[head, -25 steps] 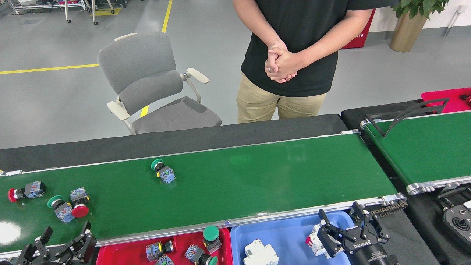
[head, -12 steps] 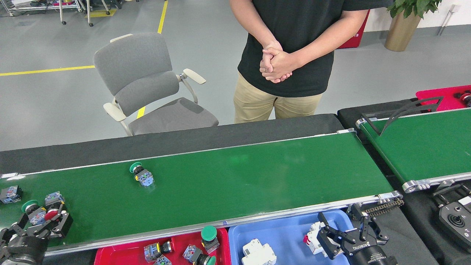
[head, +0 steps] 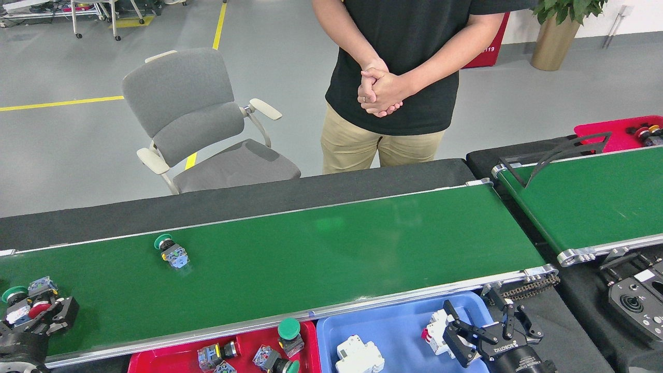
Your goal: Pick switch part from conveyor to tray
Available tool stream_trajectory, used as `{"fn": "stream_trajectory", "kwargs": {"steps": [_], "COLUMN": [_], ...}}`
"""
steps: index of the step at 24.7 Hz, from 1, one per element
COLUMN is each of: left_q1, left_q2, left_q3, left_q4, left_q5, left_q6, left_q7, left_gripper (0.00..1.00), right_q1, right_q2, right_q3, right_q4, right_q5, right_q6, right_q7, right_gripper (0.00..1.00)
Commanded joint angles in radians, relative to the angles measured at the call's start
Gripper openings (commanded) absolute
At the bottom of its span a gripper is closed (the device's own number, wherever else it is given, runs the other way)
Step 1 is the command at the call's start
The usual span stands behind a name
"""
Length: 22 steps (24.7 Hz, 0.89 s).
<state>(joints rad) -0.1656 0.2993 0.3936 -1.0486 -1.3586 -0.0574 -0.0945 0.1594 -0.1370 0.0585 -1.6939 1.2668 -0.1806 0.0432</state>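
The conveyor runs across the head view as a long green belt. A green-capped switch part lies alone on its left half. At the far left, a red-capped switch part and a green-capped one lie together. My left gripper is over them, fingers closing on the red-capped one. The red tray below the belt holds several switch parts. My right gripper hovers open over the blue tray, with a white and red part just left of its fingers.
A white breaker lies in the blue tray. A person stands behind the table with hands clasped, next to a grey chair. A shorter green belt, a red tray and a black joystick box are at right.
The switch parts have travelled left along the belt. My left gripper moved from the front edge onto the belt and now straddles the red-capped switch part. The right gripper hardly moved.
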Motion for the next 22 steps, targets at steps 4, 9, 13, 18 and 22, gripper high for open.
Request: {"fn": "stream_trajectory", "kwargs": {"steps": [4,9,13,18,22], "left_q1": [0.147,0.469,0.566,0.587,0.577], "left_q2": [-0.081,-0.243,-0.359,-0.391,-0.391], "left_q3": [-0.028,-0.018,-0.028,-0.022,0.019], "left_q4": [-0.289,-0.694,-0.732,-0.732,-0.732], "left_q5": [0.022,0.036,0.035,0.035,0.033], "left_q6": [-0.148,-0.576,-0.728,-0.728,-0.728], "left_q7": [0.002,-0.008,-0.019,-0.017,-0.014], "left_gripper": [0.3,0.4,0.99,1.0,1.0], "right_q1": [-0.008,-0.009,-0.008,0.002,0.003], "right_q2": [0.0,0.0,0.002,0.004,0.01], "right_q3": [-0.009,-0.009,-0.023,-0.028,-0.04], "right_q4": [-0.012,-0.018,-0.018,-0.02,-0.029], "right_q5": [-0.003,-0.003,-0.003,-0.003,-0.001], "right_q6": [0.0,-0.002,0.01,0.01,0.013], "right_q7": [-0.008,-0.006,-0.006,-0.006,-0.006], "right_gripper": [1.0,1.0,1.0,1.0,1.0]}}
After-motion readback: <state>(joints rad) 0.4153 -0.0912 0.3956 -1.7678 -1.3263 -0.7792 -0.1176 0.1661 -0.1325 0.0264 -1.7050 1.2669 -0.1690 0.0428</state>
